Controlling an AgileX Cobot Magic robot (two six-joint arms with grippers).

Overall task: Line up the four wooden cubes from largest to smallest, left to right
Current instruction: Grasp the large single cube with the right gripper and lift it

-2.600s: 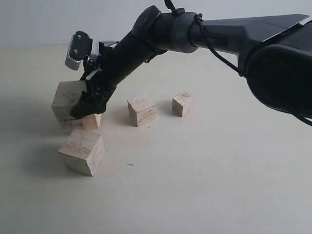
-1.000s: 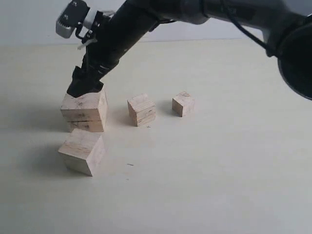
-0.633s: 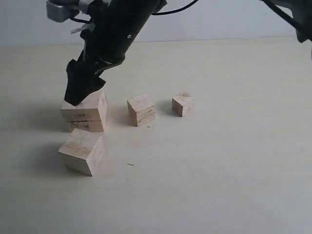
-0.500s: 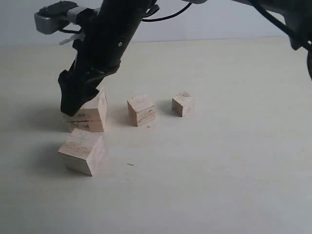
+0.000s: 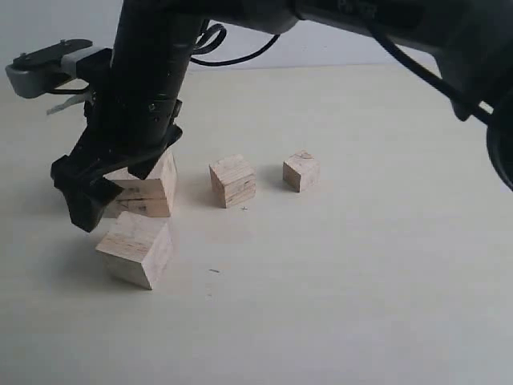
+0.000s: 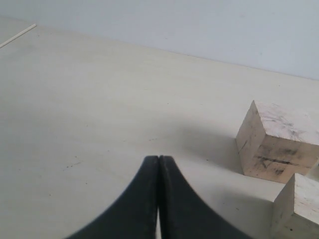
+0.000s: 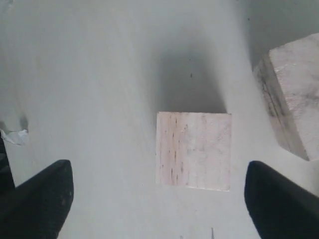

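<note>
Four wooden cubes lie on the pale table. The big seamed cube (image 5: 158, 186) stands at the back left, and its side (image 7: 294, 99) edges into the right wrist view. A speckled big cube (image 5: 135, 249) lies in front of it. The medium cube (image 5: 233, 180) and the small cube (image 5: 301, 171) follow to the right. My right gripper (image 5: 112, 192) reaches across, open and empty, hovering over the speckled cube (image 7: 193, 149), which lies between its spread fingers (image 7: 37, 199). My left gripper (image 6: 158, 159) is shut on nothing, well above bare table, with the seamed cube (image 6: 279, 144) off to its side.
The right arm (image 5: 240, 16) spans the top of the exterior view and hides part of the seamed cube. A second cube corner (image 6: 296, 209) shows at the left wrist view's edge. A scrap of white tape (image 7: 15, 135) lies on the table (image 5: 361, 265).
The right gripper set the seamed cube down at the back left, let go, then swung toward the front left and now hangs open over the speckled cube. The other cubes stayed put.
</note>
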